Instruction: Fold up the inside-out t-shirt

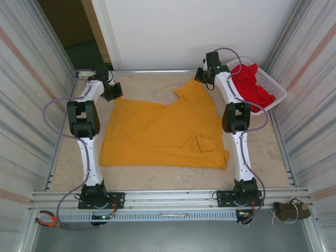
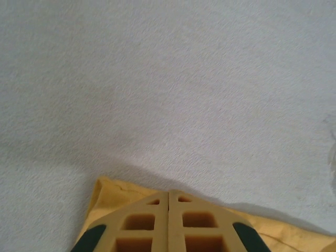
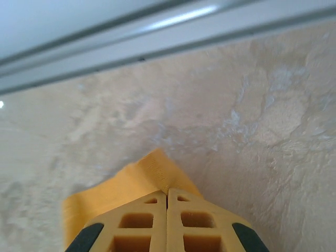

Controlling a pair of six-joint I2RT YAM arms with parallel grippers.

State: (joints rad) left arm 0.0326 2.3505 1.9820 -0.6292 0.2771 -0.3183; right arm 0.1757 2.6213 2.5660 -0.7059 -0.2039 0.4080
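Left pincer [image 1: 112,92] is clamped, fingers pressed together, on the far-left corner of the mustard t-shirt [image 1: 163,131], which lies spread and creased across the middle of the bench [image 1: 262,152]. Right pincer [image 1: 203,77] is likewise closed on the shirt's far-right corner, near the back rail. No print or lettering can be made out on the cloth. A white basket [image 1: 277,90] holding a red garment [image 1: 252,86] sits at the far right.
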